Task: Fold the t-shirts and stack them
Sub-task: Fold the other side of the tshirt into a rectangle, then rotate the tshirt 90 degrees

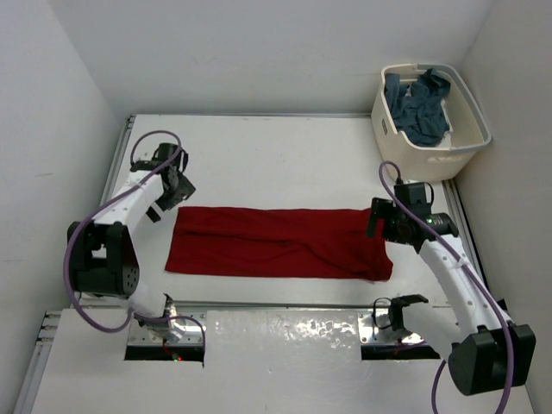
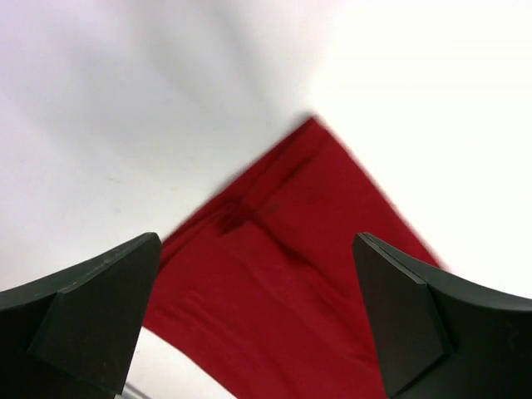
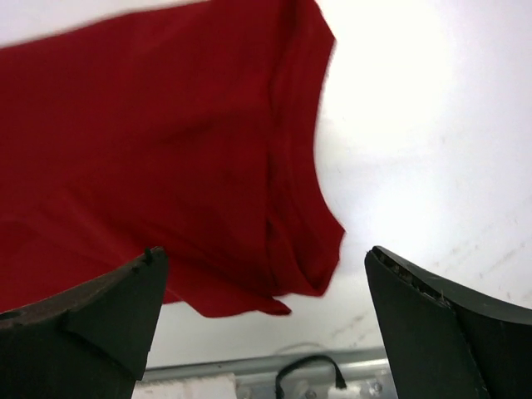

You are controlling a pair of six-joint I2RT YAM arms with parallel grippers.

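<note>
A red t-shirt (image 1: 276, 242) lies flat on the white table (image 1: 276, 164), folded into a long strip running left to right. My left gripper (image 1: 178, 193) hovers open just above the strip's far left corner. In the left wrist view the red t-shirt (image 2: 291, 283) lies below, between the spread fingers (image 2: 87, 316), which hold nothing. My right gripper (image 1: 378, 221) stands open over the strip's right end. The right wrist view shows the red t-shirt (image 3: 166, 150) with its crumpled right edge below the open gripper (image 3: 262, 328). A slate blue-grey t-shirt (image 1: 420, 108) is heaped in the basket.
A cream laundry basket (image 1: 472, 131) stands at the far right corner, against the right wall. White walls close in the table on the left, back and right. A metal rail (image 1: 285, 309) with cables runs along the near edge.
</note>
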